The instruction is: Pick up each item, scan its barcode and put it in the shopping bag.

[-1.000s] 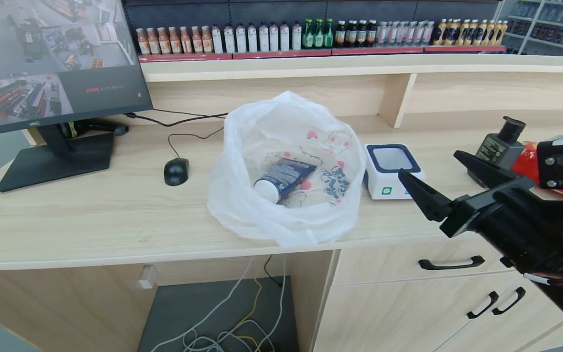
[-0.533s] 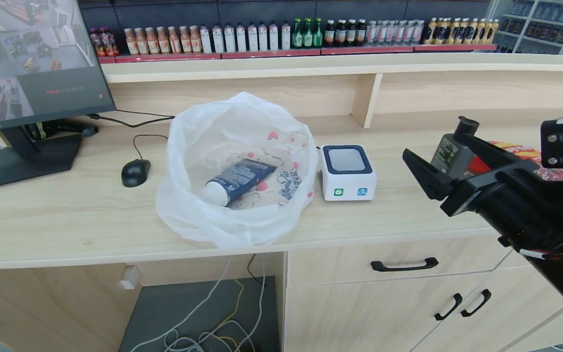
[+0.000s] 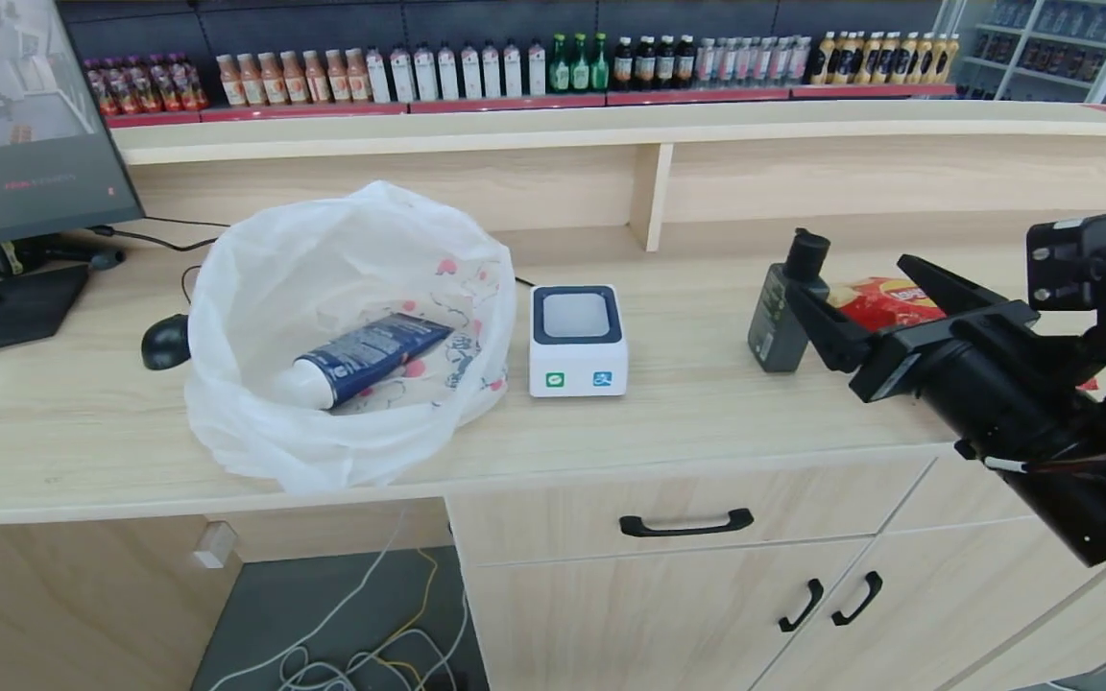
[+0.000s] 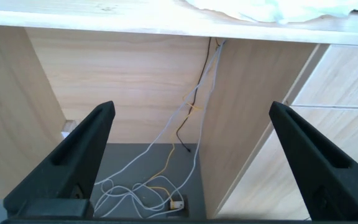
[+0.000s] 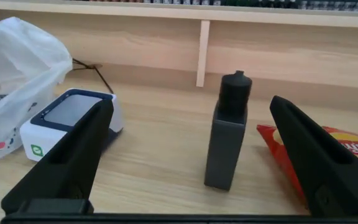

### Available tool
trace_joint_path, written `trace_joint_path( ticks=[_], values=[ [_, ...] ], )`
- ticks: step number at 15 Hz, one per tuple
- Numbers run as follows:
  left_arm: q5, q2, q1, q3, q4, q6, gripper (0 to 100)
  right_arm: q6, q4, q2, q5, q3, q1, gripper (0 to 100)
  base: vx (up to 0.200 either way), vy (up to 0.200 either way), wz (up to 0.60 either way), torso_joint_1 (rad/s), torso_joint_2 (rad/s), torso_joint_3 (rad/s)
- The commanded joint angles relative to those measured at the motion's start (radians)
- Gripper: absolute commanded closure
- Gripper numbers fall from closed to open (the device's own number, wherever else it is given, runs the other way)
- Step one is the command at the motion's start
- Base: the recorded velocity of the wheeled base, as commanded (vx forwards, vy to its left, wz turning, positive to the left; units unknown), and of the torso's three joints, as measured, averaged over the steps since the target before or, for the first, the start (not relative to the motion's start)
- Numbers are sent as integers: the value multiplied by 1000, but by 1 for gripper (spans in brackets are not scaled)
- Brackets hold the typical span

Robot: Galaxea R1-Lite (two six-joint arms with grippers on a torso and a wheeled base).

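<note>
Your right gripper (image 3: 846,275) hangs at the right end of the counter (image 3: 687,403), jaws spread wide and gripping nothing. In your right wrist view, the dark bottle (image 5: 227,149) lines up between the two fingers (image 5: 73,155), standing farther off and untouched. That bottle (image 3: 779,321) stands upright, black cap on top. The red chip bag (image 3: 884,302) lies flat just beside it, on the side away from the scanner (image 3: 577,336). The white scanner sits between the bottle and the shopping bag (image 3: 323,288), close to the bag's side. The bag is open on the counter, and a dark blue tube (image 3: 371,350) already lies inside. Your left gripper (image 4: 191,107) is down below the counter edge, jaws spread and empty, facing the loose cables (image 4: 166,186) underneath.
</note>
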Motion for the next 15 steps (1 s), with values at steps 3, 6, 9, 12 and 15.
trace_joint_path(
  ticks=[3, 6, 9, 12, 15],
  values=[
    [0, 0, 0, 0, -2, -1, 0, 0, 3, 92, -9, -57, -9, 0, 0, 0, 0, 0, 0, 0],
    [0, 0, 0, 0, -2, -1, 0, 0, 25, 150, -18, -135, -9, 0, 0, 0, 0, 0, 0, 0],
    [0, 0, 0, 0, -2, 1, 0, 2, 34, 195, -19, -212, 20, 0, 0, 0, 0, 0, 0, 0],
    [0, 0, 0, 0, 0, -1, 0, 3, 42, 268, -21, -276, 22, 0, 0, 0, 0, 0, 0, 0],
    [0, 0, 0, 0, 0, 1, 0, 48, 61, 334, -91, -375, 36, 0, 0, 0, 0, 0, 0, 0]
  ],
)
